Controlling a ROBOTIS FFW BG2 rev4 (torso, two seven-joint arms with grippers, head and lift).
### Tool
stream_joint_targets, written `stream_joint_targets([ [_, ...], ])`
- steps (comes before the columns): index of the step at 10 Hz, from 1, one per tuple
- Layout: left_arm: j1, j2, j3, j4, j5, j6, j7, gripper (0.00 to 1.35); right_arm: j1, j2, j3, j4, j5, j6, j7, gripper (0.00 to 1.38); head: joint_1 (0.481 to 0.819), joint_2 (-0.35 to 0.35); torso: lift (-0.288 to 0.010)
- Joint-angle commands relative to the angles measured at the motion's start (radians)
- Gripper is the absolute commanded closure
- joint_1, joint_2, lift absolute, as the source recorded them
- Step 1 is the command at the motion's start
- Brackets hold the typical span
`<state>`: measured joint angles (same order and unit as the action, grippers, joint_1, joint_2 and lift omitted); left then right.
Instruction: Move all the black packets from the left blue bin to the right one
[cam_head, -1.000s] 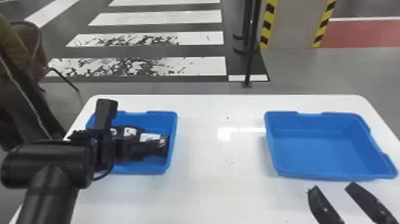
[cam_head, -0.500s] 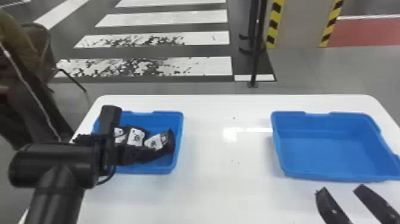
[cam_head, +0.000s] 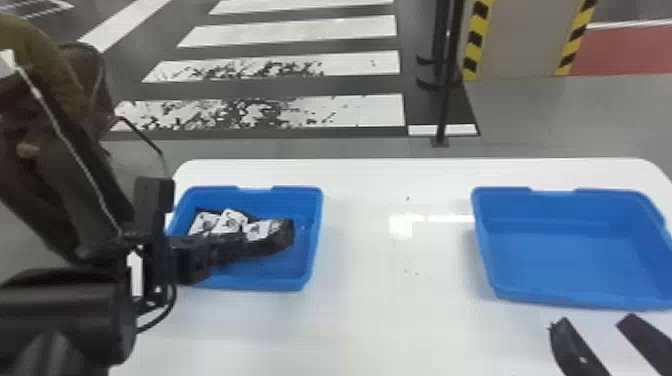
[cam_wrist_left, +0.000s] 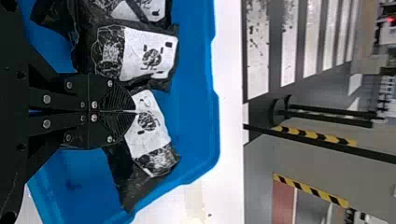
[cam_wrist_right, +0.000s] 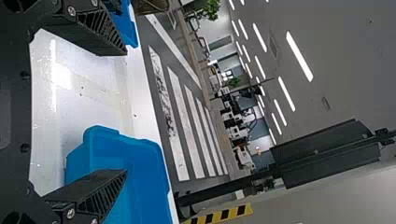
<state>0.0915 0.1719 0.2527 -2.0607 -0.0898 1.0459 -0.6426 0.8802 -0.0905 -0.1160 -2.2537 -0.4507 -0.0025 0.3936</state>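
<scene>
Handling: the black packets (cam_wrist_left: 149, 53) are soft, wrinkled pouches and should be treated as limp—light to moderate in weight, contents likely to shift, film probably slick. They do not look fragile, but a hard pinch could crease or split the film. The outer packet (cam_wrist_left: 148, 123), under the fingertips of the left gripper (cam_wrist_left: 135, 112), lies partly folded against its neighbour. Take hold across its thick middle, with film and contents both between the fingers; a grip on the loose edge alone may let it swing or slip.

Gripper state: the left gripper's fingers are closed together at the outer packet's white label (cam_wrist_left: 147, 119). Whether film is pinched between them cannot be told. The right gripper (cam_head: 595, 322) stands spread, holding nothing, by the near side of the right bin.

Containers: the white table (cam_head: 390, 325) carries two shallow, open bins set well apart. The left blue bin (cam_head: 311, 245) contains at least three packets, lying side by side and partly overlapping, labels upward. The right blue bin (cam_head: 575, 300) shows a bare floor—no packet has been delivered, so the whole transfer remains.
</scene>
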Motion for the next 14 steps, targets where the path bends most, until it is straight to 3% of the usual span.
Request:
stream_joint_targets([
  [1, 0.090, -0.006, 0.034, -0.159, 0.056, -0.015, 0.000, 1.19, -0.016, 0.000, 0.000, -0.008, -0.002, 0.000, 0.010, 0.13, 0.695, 0.149, -0.140],
  [3, 0.181, -0.014, 0.028, -0.277, 0.110, -0.054, 0.000, 1.19, -0.112, -0.018, 0.028, -0.025, 0.000, 0.086, 0.068, 0.13, 0.695, 0.145, -0.140],
  [6, 0.208, -0.020, -0.005, -0.294, 0.096, -0.030, 0.004, 1.18, -0.222, -0.032, 0.086, 0.036, -0.054, 0.123, 0.122, 0.13, 0.695, 0.159, -0.140],
  [7, 0.208, -0.020, 0.005, -0.294, 0.080, -0.025, 0.011, 0.84, -0.220, -0.034, 0.096, 0.046, -0.070, 0.125, 0.122, 0.13, 0.695, 0.166, -0.140],
  [8, 0.193, -0.017, 0.015, -0.294, 0.054, -0.018, 0.017, 0.34, -0.208, -0.032, 0.098, 0.049, -0.080, 0.135, 0.123, 0.13, 0.695, 0.181, -0.140],
  [9, 0.156, -0.006, 0.018, -0.287, 0.006, -0.005, 0.018, 0.09, -0.198, -0.032, 0.096, 0.046, -0.082, 0.140, 0.123, 0.13, 0.695, 0.193, -0.140],
  [10, 0.120, 0.011, 0.015, -0.275, -0.022, 0.039, 0.018, 0.13, -0.195, -0.032, 0.098, 0.046, -0.086, 0.147, 0.123, 0.13, 0.695, 0.215, -0.140],
  [11, 0.090, 0.018, 0.017, -0.250, 0.010, 0.120, 0.018, 0.15, -0.193, -0.032, 0.098, 0.046, -0.086, 0.157, 0.123, 0.13, 0.695, 0.237, -0.140],
  [12, 0.070, 0.017, 0.018, -0.245, 0.008, 0.235, 0.032, 0.15, -0.186, -0.032, 0.098, 0.046, -0.092, 0.162, 0.123, 0.13, 0.695, 0.250, -0.140],
  [14, -0.008, 0.038, -0.021, -0.154, -0.028, 0.297, 0.037, 0.16, -0.181, -0.032, 0.100, 0.053, -0.100, 0.174, 0.123, 0.13, 0.695, 0.269, -0.140],
])
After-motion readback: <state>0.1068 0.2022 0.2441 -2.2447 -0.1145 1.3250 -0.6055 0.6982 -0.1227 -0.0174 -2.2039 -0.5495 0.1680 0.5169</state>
